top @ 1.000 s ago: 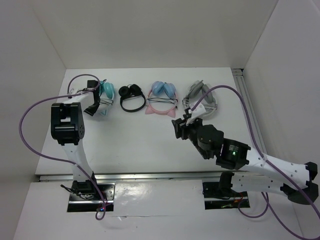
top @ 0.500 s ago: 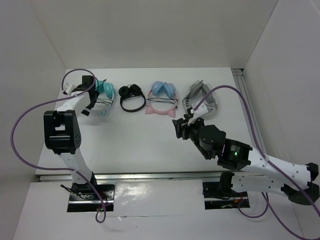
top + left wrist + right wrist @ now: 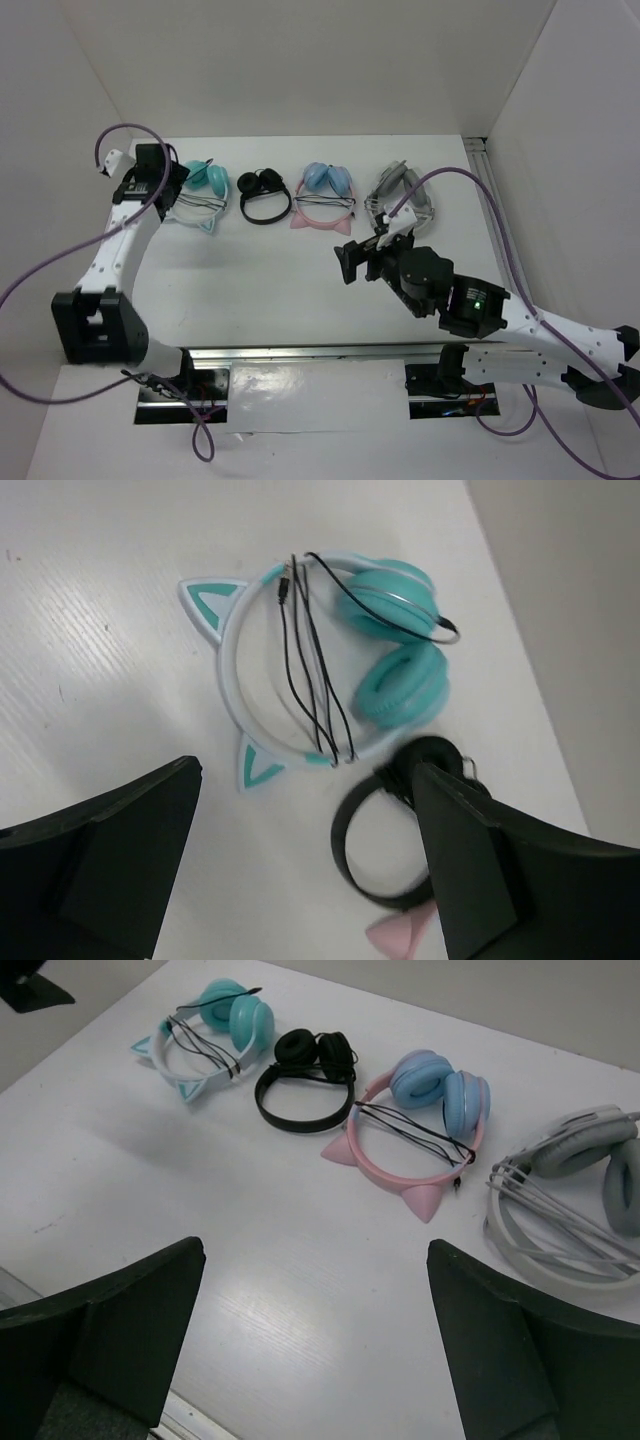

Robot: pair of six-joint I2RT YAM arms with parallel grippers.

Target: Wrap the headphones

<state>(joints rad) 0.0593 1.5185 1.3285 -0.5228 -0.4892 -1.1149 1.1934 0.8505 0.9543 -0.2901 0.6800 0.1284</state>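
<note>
The teal headphones [image 3: 200,192] lie flat at the back left of the table, pale headband with two cat ears, thin black cable wound across the band. They also show in the left wrist view [image 3: 345,665] and the right wrist view [image 3: 212,1030]. My left gripper [image 3: 165,185] hangs open and empty just left of them; in its wrist view [image 3: 310,880] the jaws stand wide apart above the table. My right gripper [image 3: 352,260] is open and empty over the middle of the table, its wrist view [image 3: 315,1350] showing bare table between the jaws.
A black pair [image 3: 262,195], a pink cat-eared pair with blue cups [image 3: 325,198] and a grey pair [image 3: 402,195] lie in a row right of the teal one. White walls enclose the table on three sides; a rail [image 3: 495,215] runs along the right.
The left arm has swung out to the left and its gripper has drawn back off the teal headphones. The right gripper has opened wider.
</note>
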